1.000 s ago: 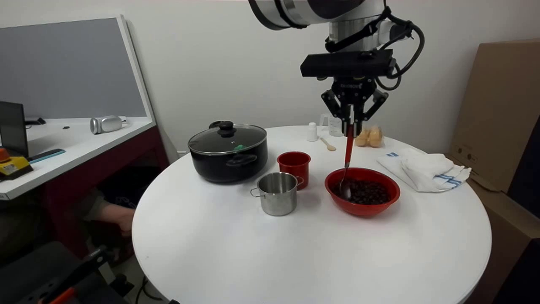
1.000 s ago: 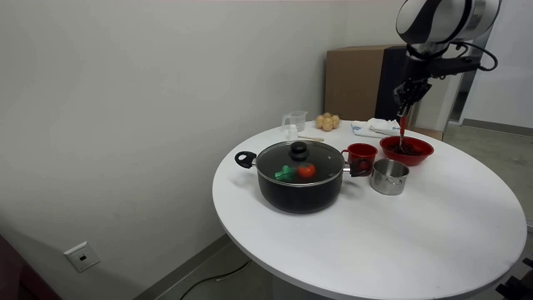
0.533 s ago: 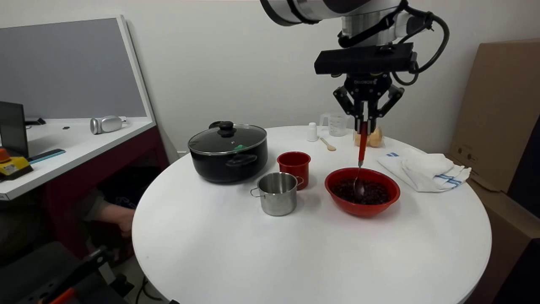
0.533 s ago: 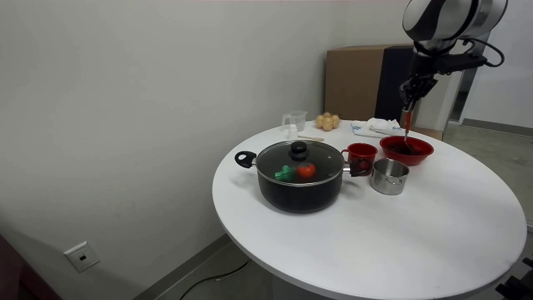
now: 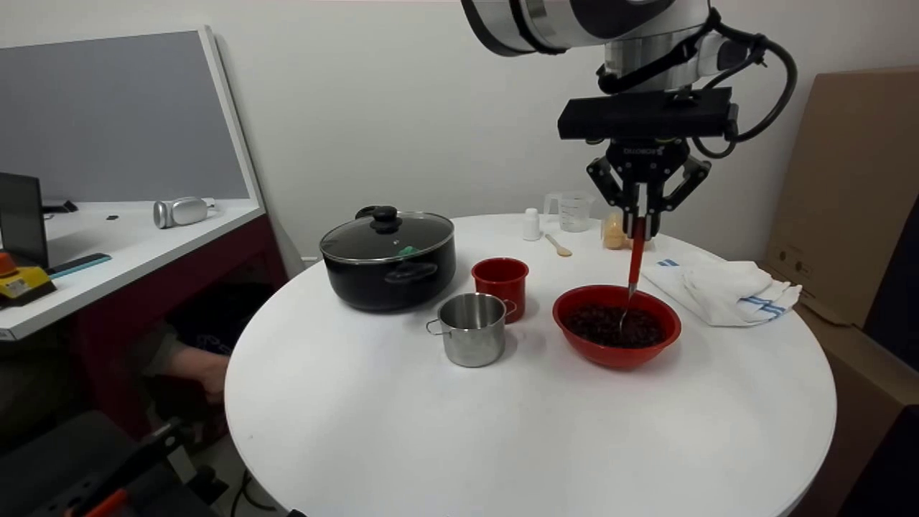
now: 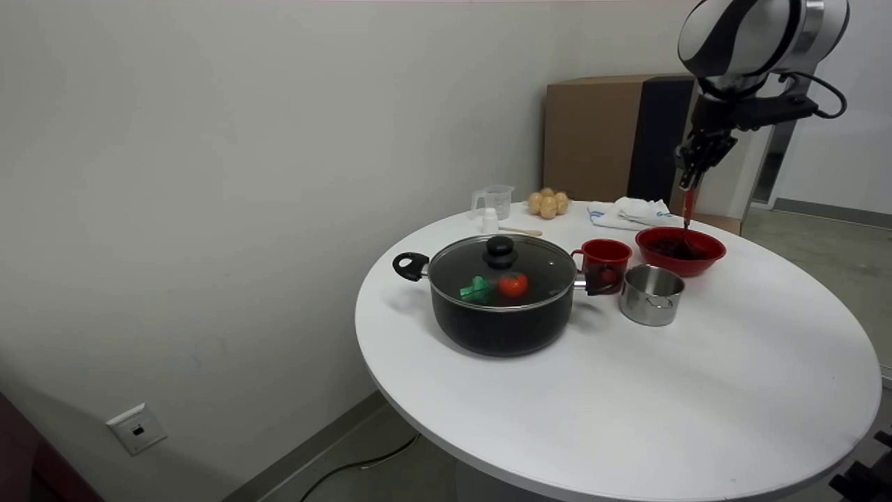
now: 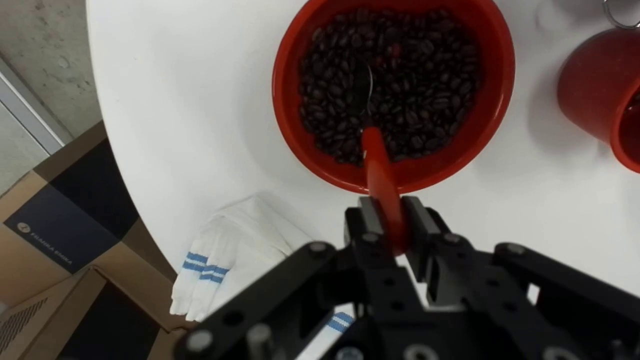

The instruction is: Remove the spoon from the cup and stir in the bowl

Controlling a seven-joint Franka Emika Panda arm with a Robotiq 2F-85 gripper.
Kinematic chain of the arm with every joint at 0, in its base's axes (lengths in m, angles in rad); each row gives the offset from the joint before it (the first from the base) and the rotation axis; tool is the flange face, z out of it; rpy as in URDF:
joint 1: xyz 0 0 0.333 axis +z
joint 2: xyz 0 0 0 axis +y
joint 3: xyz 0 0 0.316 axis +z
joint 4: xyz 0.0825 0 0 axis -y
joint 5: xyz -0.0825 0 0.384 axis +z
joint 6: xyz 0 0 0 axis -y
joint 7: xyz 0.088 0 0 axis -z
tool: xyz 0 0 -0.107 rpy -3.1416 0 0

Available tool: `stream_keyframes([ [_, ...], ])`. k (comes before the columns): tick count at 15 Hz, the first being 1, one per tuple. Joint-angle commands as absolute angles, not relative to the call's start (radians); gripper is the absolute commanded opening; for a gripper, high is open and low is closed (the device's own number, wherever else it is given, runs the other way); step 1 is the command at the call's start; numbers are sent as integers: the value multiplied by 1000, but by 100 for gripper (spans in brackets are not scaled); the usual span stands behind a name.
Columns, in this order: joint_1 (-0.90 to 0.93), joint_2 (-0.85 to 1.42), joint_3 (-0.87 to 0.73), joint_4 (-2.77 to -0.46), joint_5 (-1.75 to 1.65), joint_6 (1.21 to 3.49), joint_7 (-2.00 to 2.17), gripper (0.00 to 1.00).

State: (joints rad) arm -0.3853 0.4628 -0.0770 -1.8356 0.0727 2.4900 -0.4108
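In an exterior view, my gripper (image 5: 640, 228) was clamped on the spoon (image 5: 635, 266), which hung below it, slightly leaning, its lower end among the beans (image 5: 596, 327) in the bowl (image 5: 621, 359). In an exterior view, the cup (image 6: 608, 264) stood near the bowl, spoon in the beans. In the wrist view, the spoon's long axis ran from the gripper to left of the bowl's middle, so, I judged, stirring needed a rightward sweep.

White table (image 5: 531, 438) — bowl (image 5: 617, 357), red cup (image 5: 508, 289), pot (image 5: 373, 283), cloth (image 5: 725, 287)
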Motion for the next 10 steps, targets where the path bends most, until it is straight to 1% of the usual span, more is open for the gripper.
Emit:
stream_keyframes([
  [1, -388, 511, -71, -1769, 93, 2499, -426, 4],
  [10, -359, 547, -30, -1717, 85, 2506, -430, 4],
])
